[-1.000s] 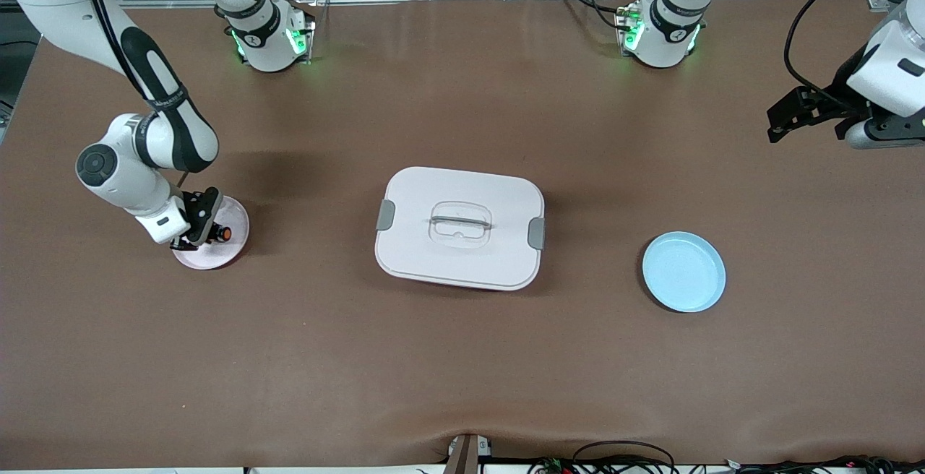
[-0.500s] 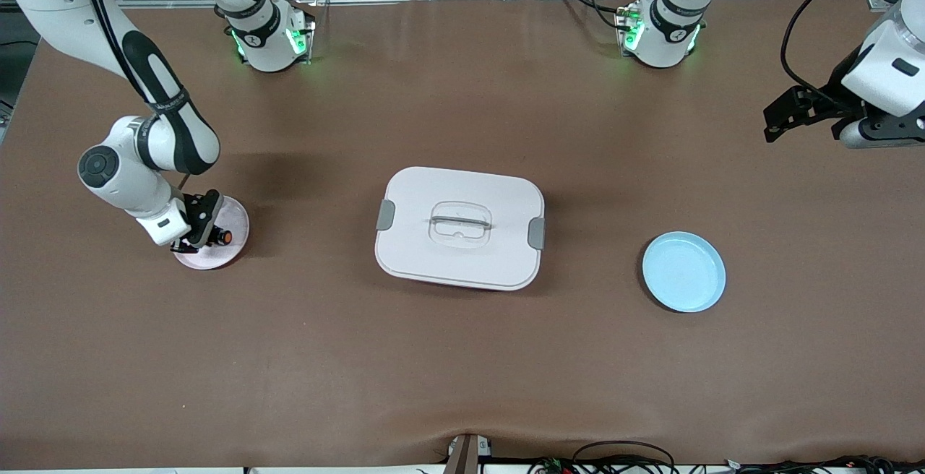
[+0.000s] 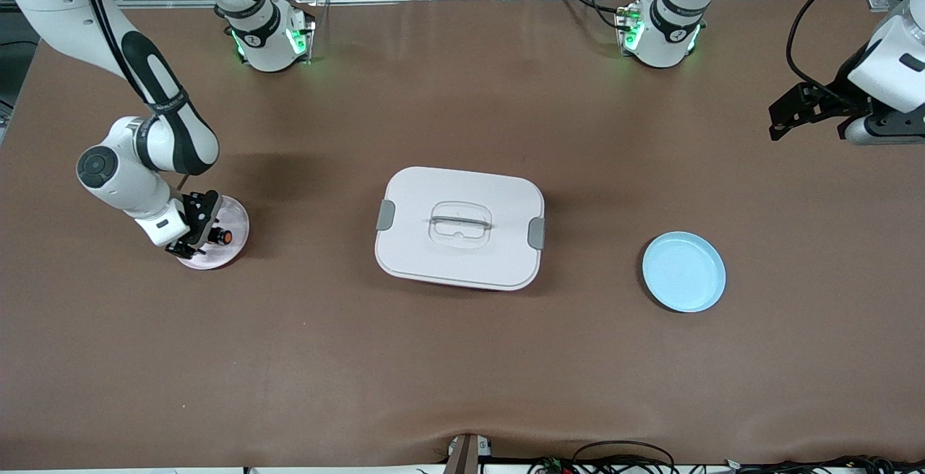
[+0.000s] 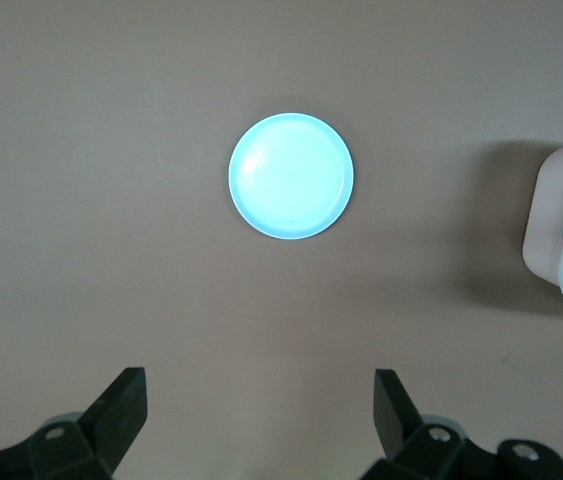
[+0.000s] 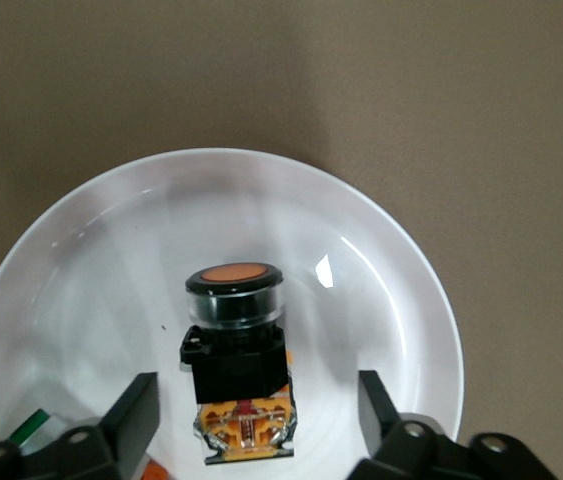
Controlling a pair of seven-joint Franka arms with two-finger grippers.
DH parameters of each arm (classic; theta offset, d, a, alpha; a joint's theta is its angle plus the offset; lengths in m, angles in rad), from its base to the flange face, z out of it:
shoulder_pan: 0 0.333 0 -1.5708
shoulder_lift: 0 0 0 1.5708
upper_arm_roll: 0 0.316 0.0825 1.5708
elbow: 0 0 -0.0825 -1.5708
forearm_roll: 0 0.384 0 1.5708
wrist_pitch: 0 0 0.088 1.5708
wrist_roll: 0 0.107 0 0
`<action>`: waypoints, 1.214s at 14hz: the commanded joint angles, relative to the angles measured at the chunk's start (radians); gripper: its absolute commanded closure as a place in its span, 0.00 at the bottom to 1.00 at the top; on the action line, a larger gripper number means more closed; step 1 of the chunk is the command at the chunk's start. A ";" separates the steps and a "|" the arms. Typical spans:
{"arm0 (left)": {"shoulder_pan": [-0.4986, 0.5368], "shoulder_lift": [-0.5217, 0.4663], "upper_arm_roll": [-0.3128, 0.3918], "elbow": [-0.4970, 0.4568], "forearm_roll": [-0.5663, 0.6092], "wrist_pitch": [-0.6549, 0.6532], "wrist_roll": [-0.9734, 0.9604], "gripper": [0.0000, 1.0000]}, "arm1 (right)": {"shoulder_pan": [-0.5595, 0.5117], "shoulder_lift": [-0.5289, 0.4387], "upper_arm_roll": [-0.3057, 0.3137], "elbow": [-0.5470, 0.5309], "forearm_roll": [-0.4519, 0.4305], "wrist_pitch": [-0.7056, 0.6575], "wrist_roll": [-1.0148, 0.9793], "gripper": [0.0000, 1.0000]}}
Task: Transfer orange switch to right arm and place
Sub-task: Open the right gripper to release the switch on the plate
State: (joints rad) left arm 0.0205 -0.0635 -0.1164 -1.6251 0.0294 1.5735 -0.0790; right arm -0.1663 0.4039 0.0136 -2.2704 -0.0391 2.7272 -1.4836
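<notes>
Resting on the pink plate (image 3: 233, 243) at the left of the front frame, the switch (image 3: 221, 236) lay on its side between the spread fingers (image 5: 139, 403) of the right gripper (image 3: 196, 231), which touched it on neither side in the right wrist view; that fits a release, the plate being, as I judged, the place meant for it. Its long axis ran flat along the plate, orange cap toward the lidded box (image 3: 459, 227) at frame centre, terminal end toward the gripper's wrist. The left gripper (image 3: 779, 121) waited at the upper right of the front frame, fingers (image 4: 121, 410) apart and empty, high over the bare surface (image 3: 462, 358) by the blue plate (image 3: 683, 272).
</notes>
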 commanded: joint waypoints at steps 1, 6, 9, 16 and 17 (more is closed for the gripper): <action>0.016 -0.019 0.003 -0.002 -0.017 -0.012 0.024 0.00 | -0.015 -0.003 0.009 0.020 -0.007 -0.010 -0.012 0.00; 0.018 -0.019 0.003 -0.001 -0.017 -0.017 0.024 0.00 | -0.012 -0.082 0.012 0.048 -0.007 -0.154 0.002 0.00; 0.016 -0.019 -0.005 0.005 -0.019 -0.020 0.007 0.00 | -0.009 -0.121 0.019 0.071 0.001 -0.311 0.051 0.00; 0.016 -0.018 -0.006 0.005 -0.019 -0.023 0.007 0.00 | 0.025 -0.194 0.019 0.101 0.001 -0.500 0.402 0.00; 0.016 -0.018 -0.006 0.005 -0.019 -0.024 0.007 0.00 | 0.031 -0.200 0.019 0.103 -0.004 -0.500 0.437 0.00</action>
State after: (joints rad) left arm 0.0304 -0.0661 -0.1184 -1.6218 0.0293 1.5679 -0.0772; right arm -0.1521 0.2336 0.0320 -2.1718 -0.0379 2.2565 -1.1362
